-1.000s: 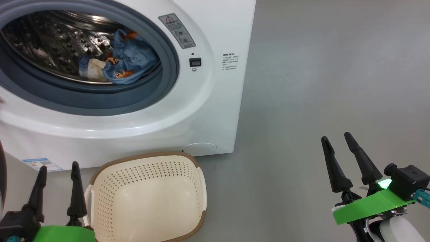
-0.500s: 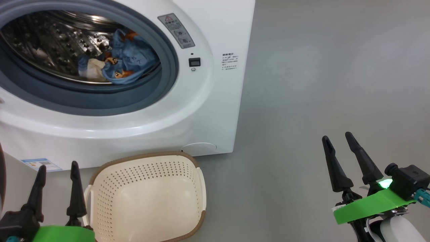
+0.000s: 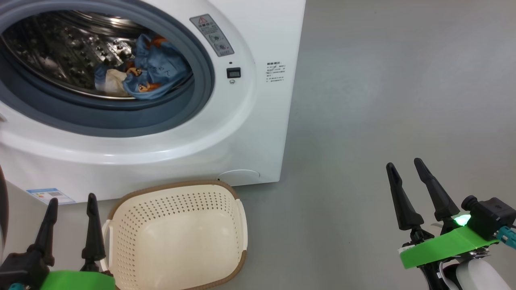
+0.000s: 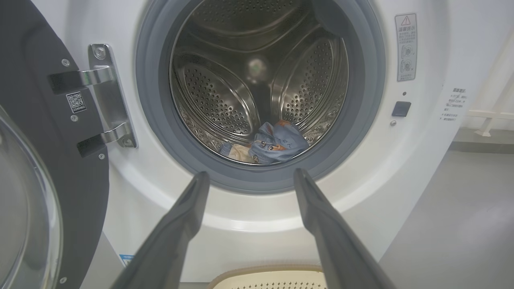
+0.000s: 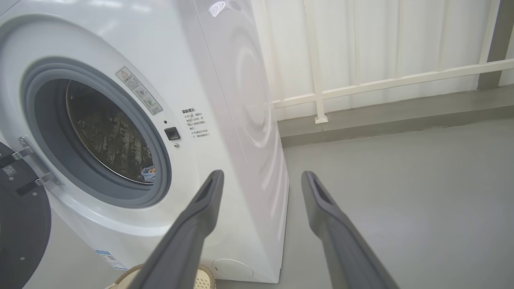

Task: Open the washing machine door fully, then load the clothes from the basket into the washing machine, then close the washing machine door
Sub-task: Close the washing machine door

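The white washing machine [image 3: 250,133] stands with its door [image 4: 44,168] swung wide open to the left on its hinge. Light blue clothes [image 3: 155,72] lie at the bottom of the steel drum [image 4: 241,80], seen too in the left wrist view as clothes [image 4: 277,142]. The cream basket [image 3: 177,237] sits on the floor in front of the machine with nothing in it. My left gripper [image 3: 72,197] hangs open just left of the basket. Far to the right, over the floor, my right gripper [image 3: 403,163] is open and holds nothing.
Grey floor [image 3: 383,100] stretches to the right of the machine. A white railing and curtain-like wall [image 5: 381,80] stand behind it. The open door fills the space left of the drum opening.
The head view has drifted slightly. Both grippers stay open and almost in the same place.
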Tool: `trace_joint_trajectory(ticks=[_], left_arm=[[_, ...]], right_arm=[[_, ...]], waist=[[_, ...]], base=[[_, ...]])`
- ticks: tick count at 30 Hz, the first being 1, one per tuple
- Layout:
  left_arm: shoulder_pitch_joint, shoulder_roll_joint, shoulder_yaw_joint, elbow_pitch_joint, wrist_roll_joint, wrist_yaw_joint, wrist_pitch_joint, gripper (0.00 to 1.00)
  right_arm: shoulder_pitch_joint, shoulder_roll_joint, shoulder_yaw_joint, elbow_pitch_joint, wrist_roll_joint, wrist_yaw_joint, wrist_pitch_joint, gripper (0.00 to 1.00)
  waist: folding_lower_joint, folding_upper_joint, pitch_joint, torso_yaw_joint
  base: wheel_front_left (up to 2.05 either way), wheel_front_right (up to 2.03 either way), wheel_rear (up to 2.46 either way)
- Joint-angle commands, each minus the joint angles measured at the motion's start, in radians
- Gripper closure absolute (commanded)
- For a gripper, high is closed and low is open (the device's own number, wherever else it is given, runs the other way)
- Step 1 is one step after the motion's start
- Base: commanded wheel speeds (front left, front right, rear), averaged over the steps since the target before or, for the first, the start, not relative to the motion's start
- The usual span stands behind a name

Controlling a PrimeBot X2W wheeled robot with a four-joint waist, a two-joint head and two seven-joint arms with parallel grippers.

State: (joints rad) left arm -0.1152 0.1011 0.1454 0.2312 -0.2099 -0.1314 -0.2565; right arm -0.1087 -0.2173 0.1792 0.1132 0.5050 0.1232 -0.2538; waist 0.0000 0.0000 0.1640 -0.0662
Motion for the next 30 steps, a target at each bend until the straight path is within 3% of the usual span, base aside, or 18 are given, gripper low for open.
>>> trace_joint_trajectory(ticks=[1,30], left_arm=[[0.005,0.021,0.033,-0.030,-0.006,0.001,-0.005,0.00],[0.024,0.017,0.038,-0.059,-0.015,0.001,-0.005,0.00]], right_arm=[[0.011,-0.009,0.011,-0.024,0.008,0.008,-0.008,0.00],[0.018,-0.016,0.008,-0.024,0.009,0.008,-0.008,0.00]], waist=[[0.0000,0.0000,-0.001,0.000],[0.0000,0.0000,-0.009,0.008]], base=[[-0.67,0.67,0.00],[-0.71,0.71,0.00]])
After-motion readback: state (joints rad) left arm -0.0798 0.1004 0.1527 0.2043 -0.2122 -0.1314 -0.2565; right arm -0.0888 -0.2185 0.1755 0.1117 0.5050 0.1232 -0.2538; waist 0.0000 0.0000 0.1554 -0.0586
